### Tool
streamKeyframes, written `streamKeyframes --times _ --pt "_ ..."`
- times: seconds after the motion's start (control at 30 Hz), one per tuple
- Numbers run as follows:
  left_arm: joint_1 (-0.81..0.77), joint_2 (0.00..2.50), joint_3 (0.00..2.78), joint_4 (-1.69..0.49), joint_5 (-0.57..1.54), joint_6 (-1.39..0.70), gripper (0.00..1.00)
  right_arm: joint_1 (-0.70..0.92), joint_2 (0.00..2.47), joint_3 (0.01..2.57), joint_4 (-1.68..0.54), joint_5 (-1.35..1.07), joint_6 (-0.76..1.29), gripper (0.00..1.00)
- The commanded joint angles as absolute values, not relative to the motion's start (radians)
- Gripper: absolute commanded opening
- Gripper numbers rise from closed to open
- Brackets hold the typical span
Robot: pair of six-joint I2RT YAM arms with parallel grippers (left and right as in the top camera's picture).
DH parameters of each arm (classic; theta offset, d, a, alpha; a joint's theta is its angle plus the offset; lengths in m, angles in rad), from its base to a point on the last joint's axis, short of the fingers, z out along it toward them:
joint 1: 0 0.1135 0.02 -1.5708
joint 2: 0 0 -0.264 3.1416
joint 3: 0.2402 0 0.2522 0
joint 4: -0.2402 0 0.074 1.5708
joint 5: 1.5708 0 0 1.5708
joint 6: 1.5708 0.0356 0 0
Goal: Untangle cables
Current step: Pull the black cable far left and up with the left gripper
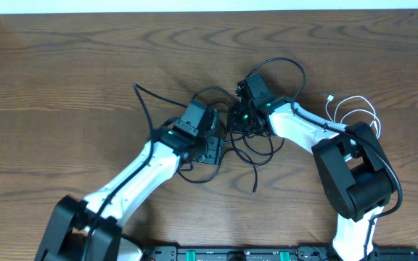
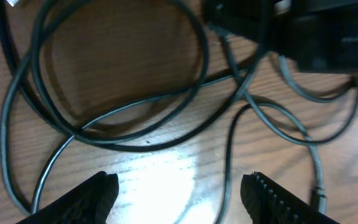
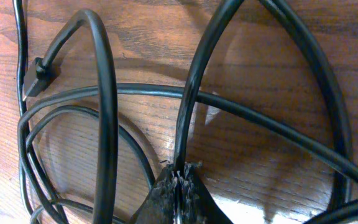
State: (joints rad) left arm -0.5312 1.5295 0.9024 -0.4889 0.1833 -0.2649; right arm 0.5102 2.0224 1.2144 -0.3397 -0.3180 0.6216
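The right gripper [image 3: 178, 186] pinches a black cable [image 3: 190, 93] at its tips. The left gripper [image 2: 179, 186] stands open, with the tangled cables [image 2: 202, 59] just ahead.

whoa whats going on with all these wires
Two robot arms are working on a knot of black cables on a wooden table. The right gripper is shut on one black strand; the left gripper hangs open over the cords, holding nothing. A white cable lies apart near the right arm.
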Motion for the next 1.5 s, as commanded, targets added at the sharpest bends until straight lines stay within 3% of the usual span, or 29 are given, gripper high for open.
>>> streamKeyframes --times 0.0,0.23,0.3,0.33,0.37,0.57,1.07,1.47 --pt "-0.532 1.592 0.891 -0.479 0.163 -0.266 0.69 0.519 2.097 1.181 -0.358 -0.234 0.623 0.06" --pt "-0.532 1.699 0.891 -0.362 0.164 -0.266 0.70 0.519 2.097 1.181 -0.359 -0.234 0.623 0.06" --pt "-0.532 1.714 0.891 -0.348 0.164 -0.266 0.48 0.519 2.097 1.181 -0.359 -0.234 0.622 0.06" --pt "-0.532 1.715 0.891 -0.349 0.163 -0.266 0.24 0.519 2.097 1.181 -0.359 -0.234 0.615 0.06" --pt "-0.530 1.711 0.892 -0.352 0.163 -0.266 0.08 0.519 2.097 1.181 -0.359 -0.234 0.612 0.06" --pt "-0.477 1.574 0.929 -0.419 0.164 -0.266 0.08 0.519 2.097 1.181 -0.358 -0.234 0.612 0.06" --pt "-0.239 0.934 0.934 -0.434 0.168 -0.418 0.08 0.519 2.097 1.181 -0.359 -0.234 0.611 0.06" --pt "-0.050 0.606 0.934 -0.451 0.167 -0.561 0.08 0.519 2.097 1.181 -0.358 -0.234 0.612 0.12"
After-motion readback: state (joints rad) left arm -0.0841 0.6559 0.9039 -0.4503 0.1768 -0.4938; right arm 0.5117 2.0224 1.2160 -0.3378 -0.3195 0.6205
